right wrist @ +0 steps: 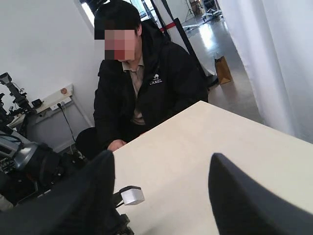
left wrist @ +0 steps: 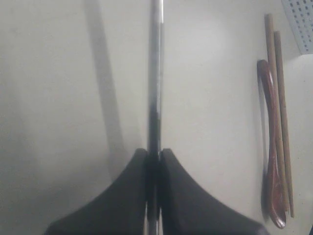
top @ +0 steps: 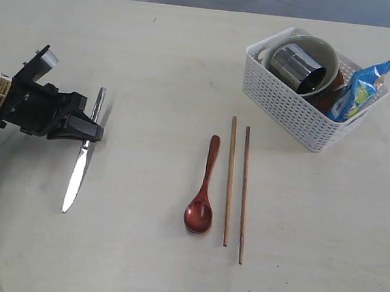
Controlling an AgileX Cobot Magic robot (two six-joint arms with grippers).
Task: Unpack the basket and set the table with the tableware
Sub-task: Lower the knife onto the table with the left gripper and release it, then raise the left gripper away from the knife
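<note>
Nearest me, the wooden spoon [top: 201, 201] and two chopsticks [top: 229, 190] lie on the table [top: 136, 271]. Farther back, the white basket [top: 287, 110] holds the cream bowl [top: 331, 54] with the steel cup [top: 297, 66] inside, a brown plate [top: 332, 96] and a blue snack packet [top: 364, 89]. My left gripper [top: 90, 131] is clamped on the steel knife [top: 76, 176]; the right gripper [right wrist: 161, 164] is partly open, holding nothing.

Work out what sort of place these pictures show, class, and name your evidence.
Probably a robotics lab, not a dining room: camera gear and a wall power strip stand beside a person sitting at the table.
</note>
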